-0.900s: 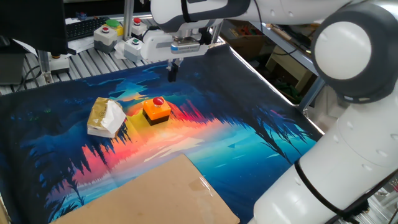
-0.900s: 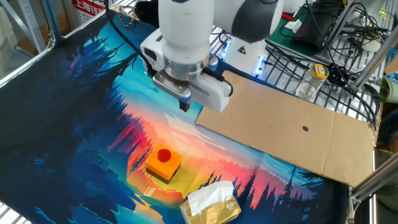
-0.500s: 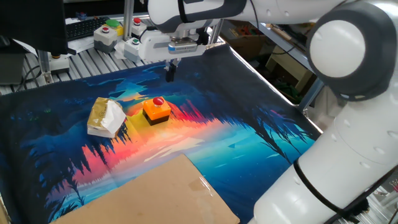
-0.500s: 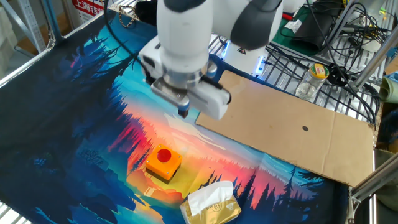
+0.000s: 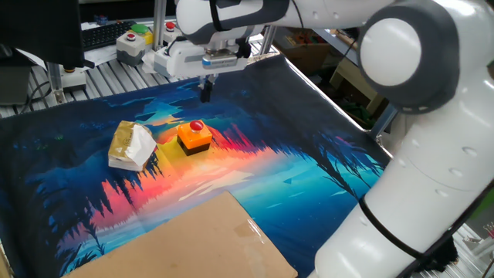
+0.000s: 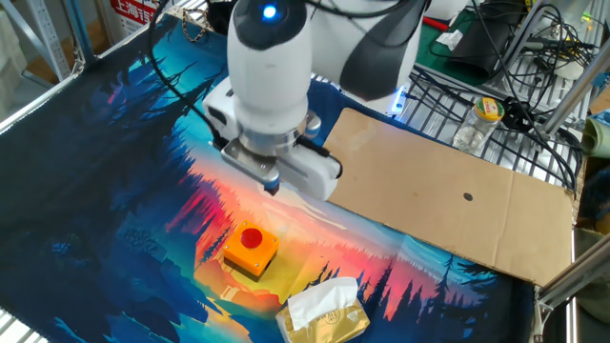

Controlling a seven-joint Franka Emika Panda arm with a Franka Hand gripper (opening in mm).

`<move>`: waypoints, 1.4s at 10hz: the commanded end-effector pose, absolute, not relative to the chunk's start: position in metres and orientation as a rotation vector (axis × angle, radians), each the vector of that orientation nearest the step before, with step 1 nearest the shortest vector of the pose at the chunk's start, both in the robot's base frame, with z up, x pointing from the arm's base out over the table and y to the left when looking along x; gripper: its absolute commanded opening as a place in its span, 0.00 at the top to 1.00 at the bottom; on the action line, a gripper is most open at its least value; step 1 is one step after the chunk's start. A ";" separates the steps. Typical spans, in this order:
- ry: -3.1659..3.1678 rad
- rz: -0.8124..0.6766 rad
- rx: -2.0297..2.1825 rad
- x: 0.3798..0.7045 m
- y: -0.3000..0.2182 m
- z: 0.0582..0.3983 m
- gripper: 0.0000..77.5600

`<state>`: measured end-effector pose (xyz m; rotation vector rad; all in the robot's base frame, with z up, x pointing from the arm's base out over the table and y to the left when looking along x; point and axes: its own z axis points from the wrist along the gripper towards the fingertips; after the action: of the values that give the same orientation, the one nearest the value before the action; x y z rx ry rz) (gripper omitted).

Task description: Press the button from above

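The button (image 5: 196, 126) is a small red dome on an orange-yellow box with a black base (image 5: 194, 139), standing on the colourful mat. It also shows in the other fixed view (image 6: 251, 238). My gripper (image 5: 205, 91) hangs in the air above the mat, behind and slightly right of the button, with its fingers pointing down. In the other fixed view the gripper (image 6: 271, 183) is above and a little beyond the button. The fingertips look pressed together, with no gap between them, and they hold nothing.
A tan-and-white paper-like lump (image 5: 131, 145) lies just left of the button. A cardboard sheet (image 5: 193, 239) covers the near part of the mat. Grey boxes with green and red buttons (image 5: 136, 40) stand at the back. Cables and a rack (image 6: 515, 57) are beside the table.
My gripper has moved a little to the left in one fixed view and nearer to the button in the other. The button and the lump have not moved.
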<state>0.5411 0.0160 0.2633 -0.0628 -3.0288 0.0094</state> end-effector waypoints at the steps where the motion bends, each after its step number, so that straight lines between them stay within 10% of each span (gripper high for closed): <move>1: -3.031 0.084 -0.047 0.546 0.013 0.230 1.00; 14: -3.032 0.032 -0.036 0.549 0.002 0.197 1.00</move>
<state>0.5497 0.0010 0.1985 -0.0288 -3.0270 0.0323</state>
